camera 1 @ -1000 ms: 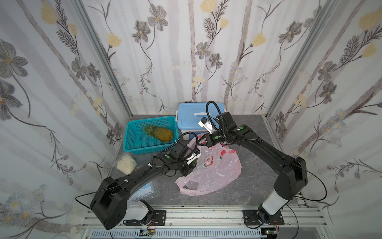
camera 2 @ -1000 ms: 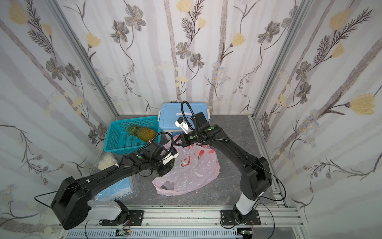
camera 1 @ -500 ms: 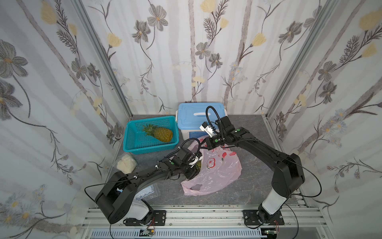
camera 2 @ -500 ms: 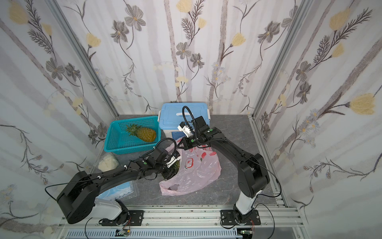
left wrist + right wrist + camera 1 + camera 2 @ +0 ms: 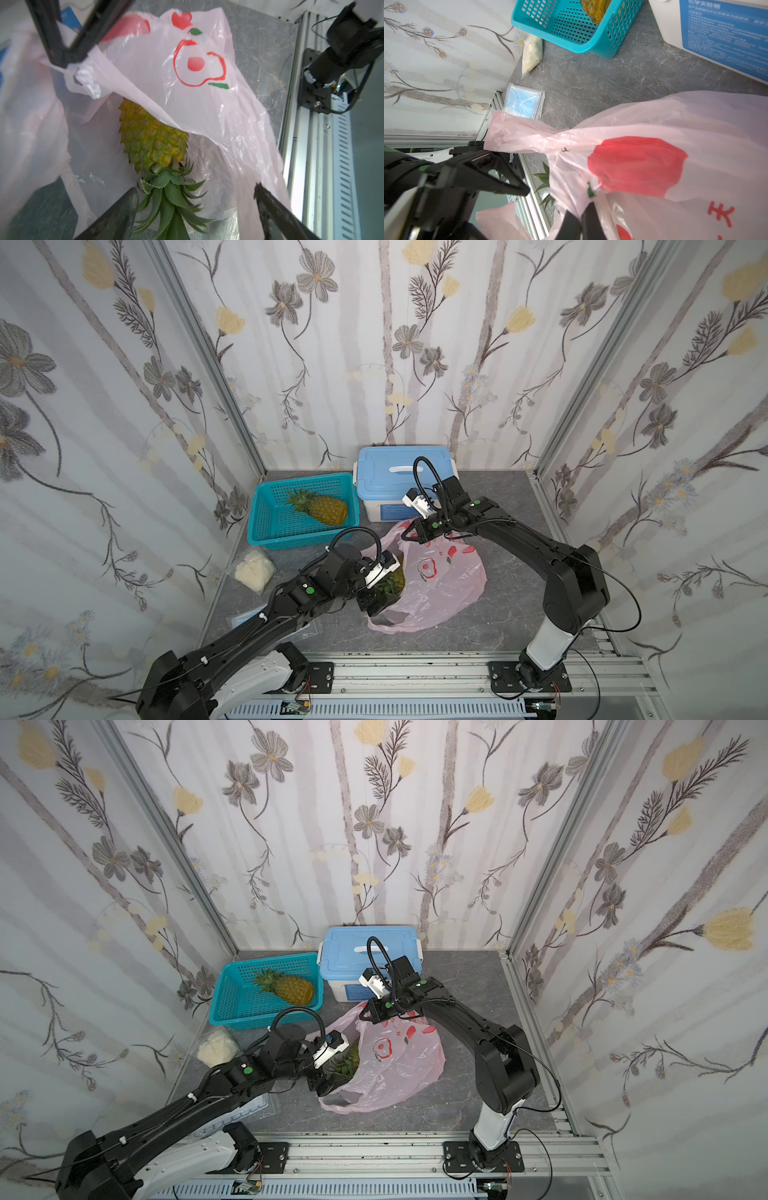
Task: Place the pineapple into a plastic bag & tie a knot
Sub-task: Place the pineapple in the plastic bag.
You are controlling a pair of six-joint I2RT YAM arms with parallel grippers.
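Brightly and evenly lit in both top views, with only faint, soft shadows on the floor (image 5: 498,626). Bowed by the wide lens toward the edges. From the left wrist, sharp on the pineapple (image 5: 149,137), shiny on the bag (image 5: 207,108), blurred on the near fingers (image 5: 118,214), washed out at the rail (image 5: 299,199).

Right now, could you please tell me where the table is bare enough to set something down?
Bare tabletop runs from the plastic bag to the right wall, under the right arm, and beside the blue-lidded box. Crowded on the left: teal basket, white-lump bag, mask packet.
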